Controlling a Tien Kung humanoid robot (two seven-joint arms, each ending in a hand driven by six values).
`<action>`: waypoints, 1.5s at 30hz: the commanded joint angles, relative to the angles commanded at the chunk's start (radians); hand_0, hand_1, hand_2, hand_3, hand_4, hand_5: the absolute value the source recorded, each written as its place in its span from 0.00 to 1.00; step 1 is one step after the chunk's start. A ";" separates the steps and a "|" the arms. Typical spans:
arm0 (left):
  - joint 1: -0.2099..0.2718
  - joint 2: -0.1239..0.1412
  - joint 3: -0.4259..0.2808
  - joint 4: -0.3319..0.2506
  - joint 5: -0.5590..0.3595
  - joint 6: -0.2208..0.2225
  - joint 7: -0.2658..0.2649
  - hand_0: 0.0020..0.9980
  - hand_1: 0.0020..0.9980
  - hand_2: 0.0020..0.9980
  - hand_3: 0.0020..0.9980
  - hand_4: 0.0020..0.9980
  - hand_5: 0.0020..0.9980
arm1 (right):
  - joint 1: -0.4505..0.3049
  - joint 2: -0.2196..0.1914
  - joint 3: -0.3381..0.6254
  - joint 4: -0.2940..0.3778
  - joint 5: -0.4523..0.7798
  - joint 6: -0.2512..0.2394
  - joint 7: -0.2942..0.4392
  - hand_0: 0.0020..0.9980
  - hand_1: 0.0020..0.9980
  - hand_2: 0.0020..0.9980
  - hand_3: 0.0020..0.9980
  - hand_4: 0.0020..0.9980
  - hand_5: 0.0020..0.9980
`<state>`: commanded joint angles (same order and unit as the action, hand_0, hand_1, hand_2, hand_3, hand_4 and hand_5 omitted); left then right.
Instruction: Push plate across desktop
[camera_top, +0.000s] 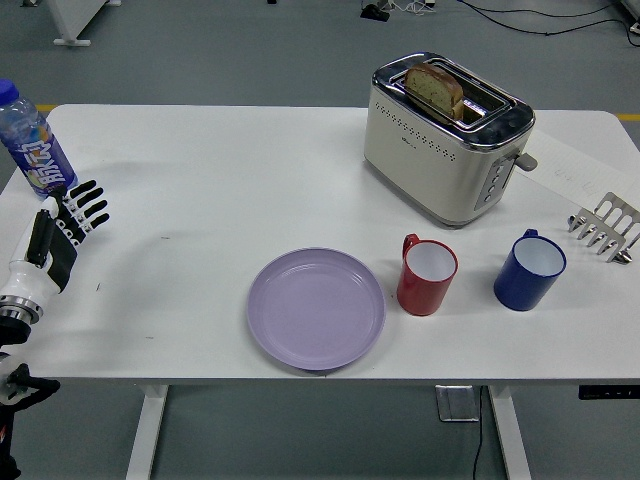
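Note:
A lilac plate (316, 308) lies flat on the white table (220, 190) near its front edge, a little left of centre. My left hand (72, 215) is at the table's left edge, far left of the plate, with its black fingers spread and holding nothing. It is just below a water bottle (30, 143). My right hand is not in view.
A red mug (427, 274) stands close to the plate's right rim, and a blue mug (529, 269) stands further right. A cream toaster (447, 137) with bread in it is at the back right. A metal rack (606, 227) sits at the right edge.

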<state>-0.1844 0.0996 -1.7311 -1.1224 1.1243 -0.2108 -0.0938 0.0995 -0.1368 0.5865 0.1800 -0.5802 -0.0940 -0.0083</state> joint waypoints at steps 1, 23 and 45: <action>0.000 0.000 0.000 0.000 0.000 0.001 0.002 0.79 0.83 0.83 0.76 0.53 1.00 | 0.000 0.000 0.001 0.000 -0.001 0.000 0.000 0.66 0.64 0.72 0.68 0.28 0.28; 0.004 -0.004 0.004 0.011 0.002 0.035 0.017 0.78 0.83 0.83 0.76 0.54 1.00 | 0.001 0.001 0.017 0.000 -0.015 -0.001 -0.005 0.66 0.64 0.72 0.68 0.28 0.28; 0.014 -0.002 0.011 0.013 0.001 0.046 0.020 0.79 0.83 0.82 0.75 0.54 1.00 | -0.007 0.000 0.022 0.000 -0.020 0.000 -0.005 0.66 0.65 0.72 0.68 0.28 0.29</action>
<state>-0.1705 0.0973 -1.7200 -1.1095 1.1250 -0.1643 -0.0734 0.0929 -0.1370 0.6082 0.1800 -0.6006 -0.0940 -0.0137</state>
